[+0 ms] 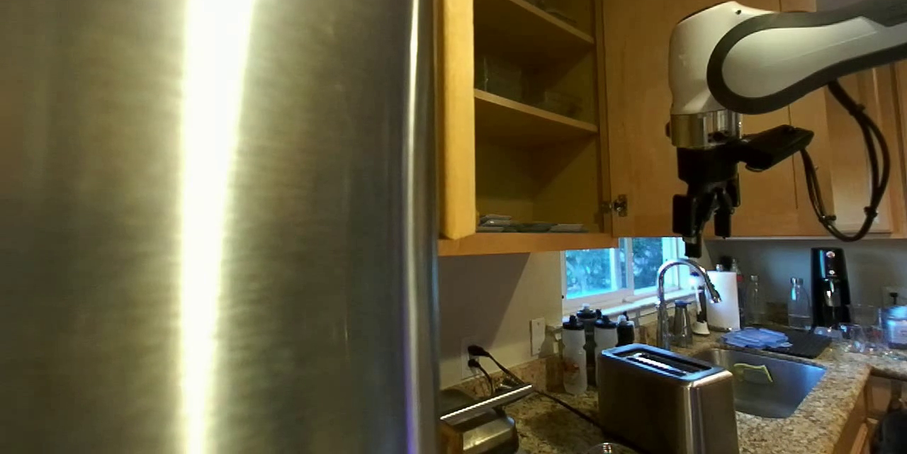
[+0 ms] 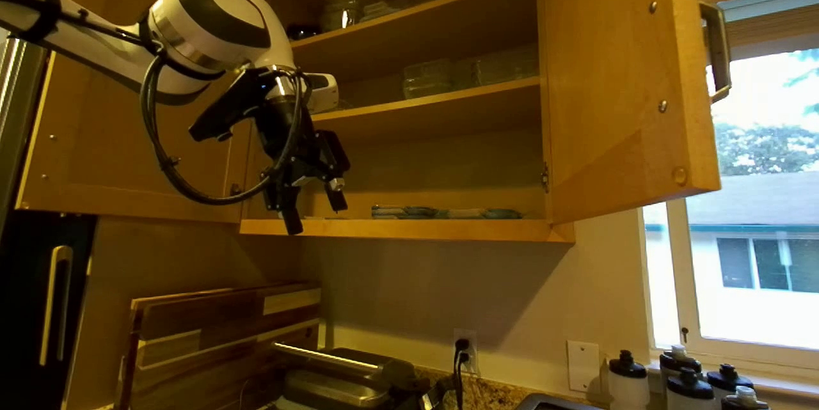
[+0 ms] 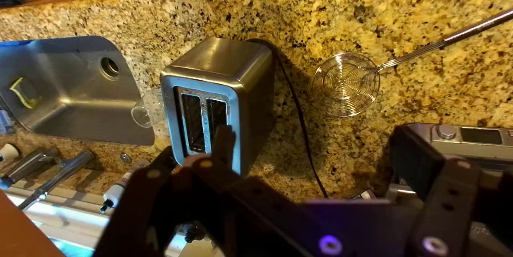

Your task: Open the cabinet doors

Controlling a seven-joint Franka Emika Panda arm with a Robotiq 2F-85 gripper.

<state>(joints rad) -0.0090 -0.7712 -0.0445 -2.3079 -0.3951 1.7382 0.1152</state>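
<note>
Cabinet doors (image 2: 608, 77): two, both swung open, one each side of the cabinet (image 2: 409, 229). Gripper (image 2: 313, 210) hangs between them in an exterior view, two fingers (image 3: 415, 160) spread wide, tips about level with the cabinet's bottom edge there; can't tell depth to it. Wrist view looks down on the counter (image 3: 433, 88): one toaster (image 3: 254, 100) with two slots, one wire skimmer (image 3: 346, 84), one dark cord (image 3: 302, 122) running between them. Five bottles (image 2: 627, 384) by the window (image 2: 684, 307).

Cabinet has two shelf boards (image 2: 441, 96) above its floor: glassware (image 2: 342, 0) on the upper, clear containers (image 2: 427, 77) on the lower, flat pieces (image 2: 448, 212) on the floor, can't identify those. One sink (image 3: 92, 120), one drain (image 3: 109, 66), a yellow-edged item (image 3: 26, 93) in it; clear glass (image 3: 143, 113) at the rim.

Room: counter's front edge runs along the top of the wrist view, bare granite around the skimmer. Cabinet front is wide open between the doors, arm (image 2: 211, 26) in front of one in an exterior view. Fridge (image 1: 319, 199) fills the left half of an exterior view.
</note>
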